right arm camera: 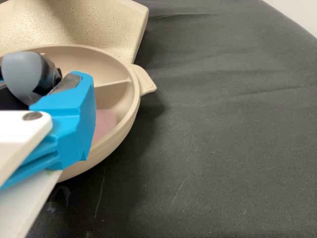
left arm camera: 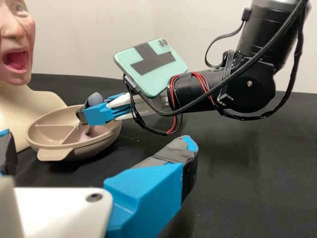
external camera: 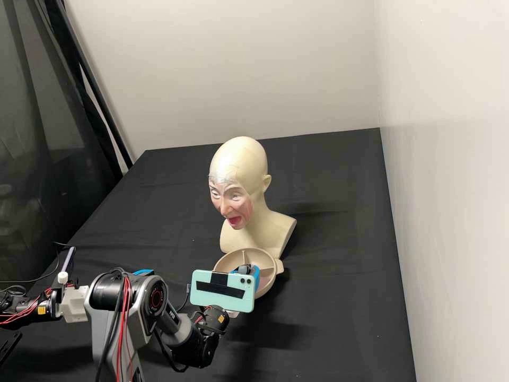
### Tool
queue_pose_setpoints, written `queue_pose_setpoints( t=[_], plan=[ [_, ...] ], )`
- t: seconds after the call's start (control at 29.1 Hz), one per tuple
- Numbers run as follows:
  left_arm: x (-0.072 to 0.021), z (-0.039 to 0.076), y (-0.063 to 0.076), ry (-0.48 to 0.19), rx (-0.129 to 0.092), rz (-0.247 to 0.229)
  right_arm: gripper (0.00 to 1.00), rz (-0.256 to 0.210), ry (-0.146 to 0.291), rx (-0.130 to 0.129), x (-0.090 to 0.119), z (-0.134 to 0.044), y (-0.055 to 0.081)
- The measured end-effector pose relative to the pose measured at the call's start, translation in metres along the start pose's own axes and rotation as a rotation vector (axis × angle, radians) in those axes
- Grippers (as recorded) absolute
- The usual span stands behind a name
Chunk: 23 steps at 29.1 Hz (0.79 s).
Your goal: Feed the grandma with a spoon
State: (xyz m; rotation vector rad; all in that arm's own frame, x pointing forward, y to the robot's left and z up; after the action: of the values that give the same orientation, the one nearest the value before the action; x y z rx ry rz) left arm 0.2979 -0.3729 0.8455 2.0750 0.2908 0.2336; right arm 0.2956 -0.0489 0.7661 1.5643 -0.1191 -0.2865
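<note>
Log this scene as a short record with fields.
Head: mannequin head, upright on the bench, mouth open.
Bowl: beige divided bowl before the head, something pink in one compartment.
Right arm: right gripper over the bowl, shut on a grey spoon.
Left arm: left gripper open, empty, short of the bowl.

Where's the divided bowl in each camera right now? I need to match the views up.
High view: bowl on the bench just in front of the mannequin bust, partly behind the phone on the arm.
Left wrist view: bowl beside the bust, under the right gripper holding the spoon.
Right wrist view: bowl just beneath that gripper's blue finger.
Shared landmark: the beige bust, right behind the bowl in all three.
</note>
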Motion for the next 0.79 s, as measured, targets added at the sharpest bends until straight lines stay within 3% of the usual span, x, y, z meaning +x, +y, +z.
queue_pose_setpoints(
  t=[0.14, 0.27, 0.41, 0.48, 0.79],
  plan=[
    [0.0003, 0.0, 0.0, 0.0, 0.0, 0.002, 0.0, 0.0, -0.005, 0.004, -0.002, 0.0, 0.002],
    [0.0003, 0.0, 0.0, 0.0, 0.0, 0.002, 0.0, 0.004, -0.007, 0.041, -0.01, -0.001, 0.008],
    [0.0003, 0.0, 0.0, 0.0, 0.0, 0.002, 0.0, 0.016, 0.012, 0.049, -0.016, -0.004, 0.015],
    [0.0003, 0.0, 0.0, 0.0, 0.0, 0.002, 0.0, 0.029, 0.028, 0.065, -0.021, -0.007, 0.02],
    [0.0003, 0.0, 0.0, 0.0, 0.0, 0.002, 0.0, 0.069, 0.089, 0.079, -0.031, -0.018, 0.034]
  ],
)
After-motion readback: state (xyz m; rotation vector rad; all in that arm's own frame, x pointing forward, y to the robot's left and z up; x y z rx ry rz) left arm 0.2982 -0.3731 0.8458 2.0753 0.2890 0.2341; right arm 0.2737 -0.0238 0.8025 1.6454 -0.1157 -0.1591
